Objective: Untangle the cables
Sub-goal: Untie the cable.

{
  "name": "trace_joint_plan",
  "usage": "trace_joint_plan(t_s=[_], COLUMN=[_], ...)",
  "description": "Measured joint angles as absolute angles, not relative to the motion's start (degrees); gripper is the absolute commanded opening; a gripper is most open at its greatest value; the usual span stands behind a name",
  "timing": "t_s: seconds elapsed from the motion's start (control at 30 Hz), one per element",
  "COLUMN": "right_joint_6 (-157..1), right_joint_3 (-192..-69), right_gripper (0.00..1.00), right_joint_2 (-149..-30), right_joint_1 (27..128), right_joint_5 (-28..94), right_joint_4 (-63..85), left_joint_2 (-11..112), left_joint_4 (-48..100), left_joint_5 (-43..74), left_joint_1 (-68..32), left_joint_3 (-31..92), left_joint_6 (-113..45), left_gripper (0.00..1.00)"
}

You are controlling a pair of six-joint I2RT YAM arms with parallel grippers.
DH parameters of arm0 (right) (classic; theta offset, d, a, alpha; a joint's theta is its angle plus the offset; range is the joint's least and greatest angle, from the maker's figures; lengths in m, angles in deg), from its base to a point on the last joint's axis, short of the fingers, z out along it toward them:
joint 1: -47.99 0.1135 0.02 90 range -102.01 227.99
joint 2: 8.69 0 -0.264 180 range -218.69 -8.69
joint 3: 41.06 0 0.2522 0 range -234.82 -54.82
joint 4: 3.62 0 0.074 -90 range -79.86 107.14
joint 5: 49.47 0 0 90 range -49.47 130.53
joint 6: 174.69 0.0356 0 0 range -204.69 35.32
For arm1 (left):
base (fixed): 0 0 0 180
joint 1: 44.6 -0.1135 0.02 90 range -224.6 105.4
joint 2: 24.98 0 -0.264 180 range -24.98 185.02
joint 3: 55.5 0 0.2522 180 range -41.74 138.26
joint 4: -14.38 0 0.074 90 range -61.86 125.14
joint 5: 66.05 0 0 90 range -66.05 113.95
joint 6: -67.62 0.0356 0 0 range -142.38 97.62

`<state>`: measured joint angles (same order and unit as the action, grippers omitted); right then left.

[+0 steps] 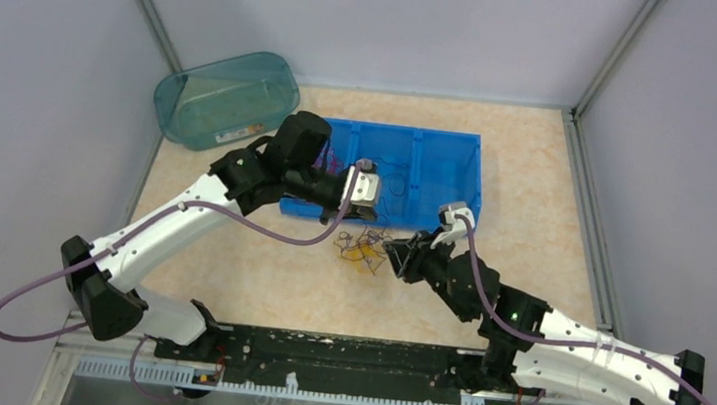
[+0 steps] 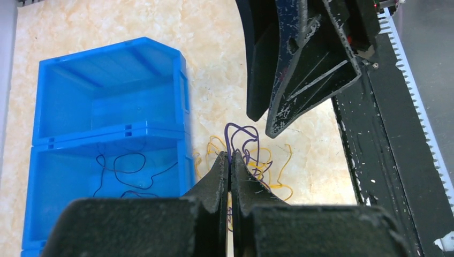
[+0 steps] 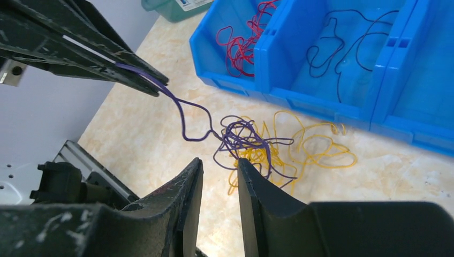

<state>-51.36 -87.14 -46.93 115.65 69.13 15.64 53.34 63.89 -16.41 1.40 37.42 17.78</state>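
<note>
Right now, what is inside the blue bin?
A red cable lies in one end compartment of the blue bin, a dark cable in the middle one; the other end compartment shows nothing. The left arm hides part of the red compartment from above.

Blue bin [image 3: 316, 101]: we lose it past the frame at 12 and 3 o'clock.
Cables [image 1: 361, 251]: too small overhead; we cannot separate strands.

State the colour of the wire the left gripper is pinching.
A purple wire, clearest in the right wrist view, pinched in the left gripper.
</note>
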Motion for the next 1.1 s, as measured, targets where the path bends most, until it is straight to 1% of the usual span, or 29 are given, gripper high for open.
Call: trace_joint_plan(t_s=[0.17, 0.27, 0.43, 0.73, 1.1], right_joint_6=[-52.3, -52.9, -54.0, -55.3, -60.7], right_joint_3=[-87.1, -87.2, -87.2, -88.1, -93.9], right_gripper=[0.34, 0.39, 0.44, 0.44, 0.44], right_joint_2=[-47.0, -47.7, -50.5, -54.6, -60.1], right_joint_1=[115.6, 115.6, 115.6, 115.6, 115.6], right_joint_5=[70.0, 70.0, 69.2, 67.9, 75.9], right_joint_4=[15.4, 14.7, 12.6, 9.2, 7.5], left_joint_2=[52.7, 52.3, 51.9, 51.7, 51.7], left_joint_4=[67.3, 68.5, 69.7, 70.9, 78.3], left_joint_5=[-16.4, -16.5, -16.8, -17.4, -23.1], left_joint_1=[1.4, 1.4, 1.5, 1.9, 2.1], left_joint_3=[38.9, 39.3, 40.6, 43.0, 49.4], left_joint_6=[19.1, 19.4, 19.4, 19.5, 19.0], left_gripper=[0.0, 0.0, 0.0, 0.0, 0.0])
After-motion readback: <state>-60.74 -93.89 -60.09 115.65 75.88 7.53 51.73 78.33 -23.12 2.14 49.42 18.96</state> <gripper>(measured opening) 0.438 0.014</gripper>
